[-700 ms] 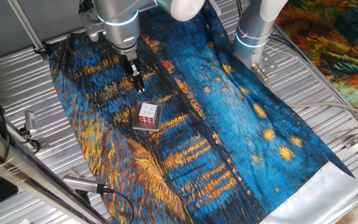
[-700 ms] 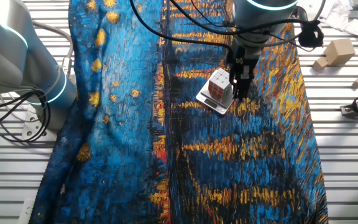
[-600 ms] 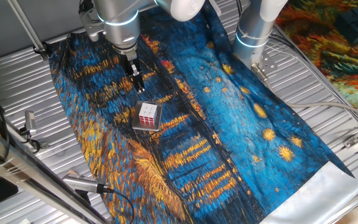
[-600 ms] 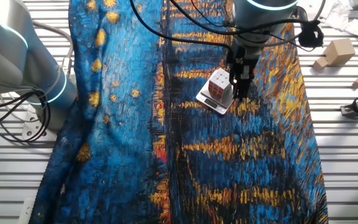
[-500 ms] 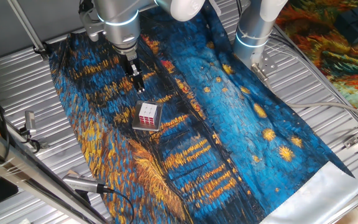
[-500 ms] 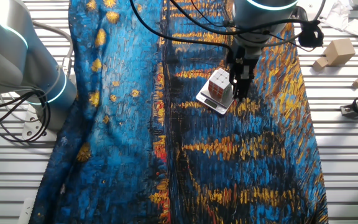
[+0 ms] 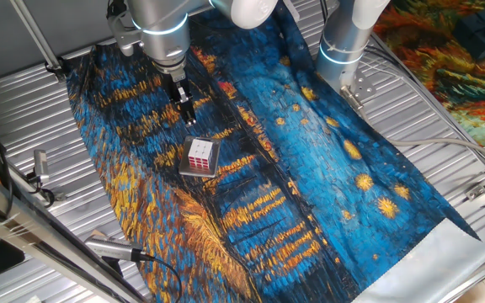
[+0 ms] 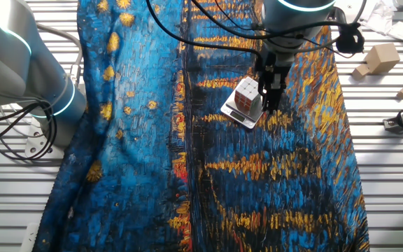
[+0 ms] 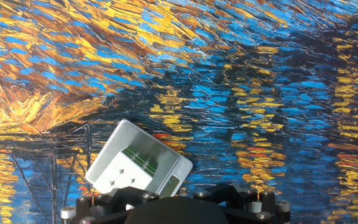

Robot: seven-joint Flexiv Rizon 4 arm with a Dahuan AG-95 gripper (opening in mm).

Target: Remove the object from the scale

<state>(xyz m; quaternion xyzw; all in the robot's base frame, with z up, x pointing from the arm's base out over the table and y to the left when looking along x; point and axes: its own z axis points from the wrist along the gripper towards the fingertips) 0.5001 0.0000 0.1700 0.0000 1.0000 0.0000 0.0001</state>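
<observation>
The cube [image 7: 199,154] sat on the scale [image 7: 187,167], a thin grey plate lying flat on the painted cloth [image 7: 293,168] that covered the table; it rested roughly in the middle of the plate, with a little grey margin showing round it, which was sensible enough for weighing and also left its sides free for a grip. Nothing touched it. In the hand view the scale [image 9: 138,162] appeared near the lower edge with the cube, showing green and white, on its shiny top.

The gripper [image 7: 185,107] hung beside the scale rather than over it, pointing straight down from the arm's wrist, its tips well above the cloth. In the other fixed view the gripper [image 8: 271,94] stood just beside the cube [image 8: 247,96], apart from it. The fingers were fully open and held nothing. The cube had not yet been lifted, so the removal was, by my judgement, not yet begun in earnest; the arm would likely need to shift across and lower its open fingers round the cube.
</observation>
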